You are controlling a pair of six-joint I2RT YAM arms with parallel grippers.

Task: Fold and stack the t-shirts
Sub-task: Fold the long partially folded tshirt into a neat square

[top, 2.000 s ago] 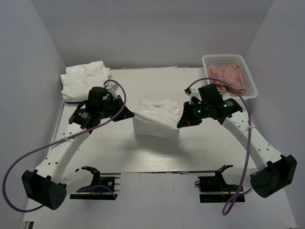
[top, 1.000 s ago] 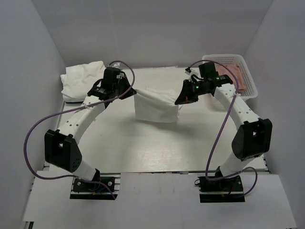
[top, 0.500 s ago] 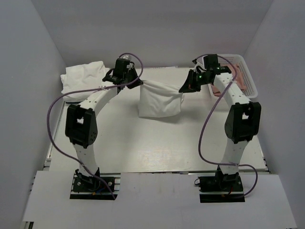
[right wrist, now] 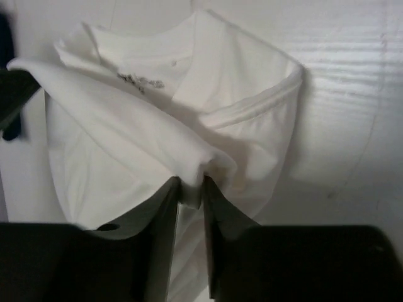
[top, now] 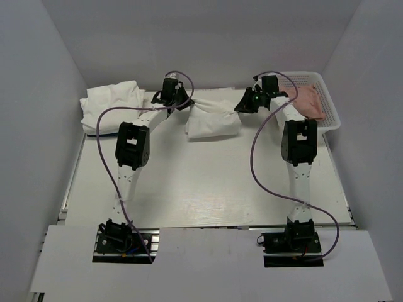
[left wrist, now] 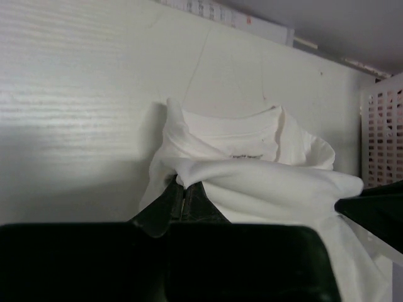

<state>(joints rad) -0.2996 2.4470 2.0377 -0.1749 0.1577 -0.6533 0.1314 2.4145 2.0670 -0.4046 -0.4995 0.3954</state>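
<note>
- where the far-left corner of the pale wooden table [top: 208, 182] meets the wall, a pile of folded white cloth [top: 112, 104] lies right beside the left arm.
- left gripper [left wrist: 184, 189], stretched to the far edge: fingers pressed together on a bunched fold at the shirt's left end.
- crumpled white cotton t-shirt [top: 214, 121] rests on the table near the far edge, between the two grippers; collar and small neck label face up in both wrist views.
- right gripper [right wrist: 191, 189]: fingers close together with a narrow gap, a fold of the shirt's right end caught between them.
- white plastic lattice basket [top: 332, 113], far right, holds pink cloth [top: 312, 100]; it sits just beside the right arm.
</note>
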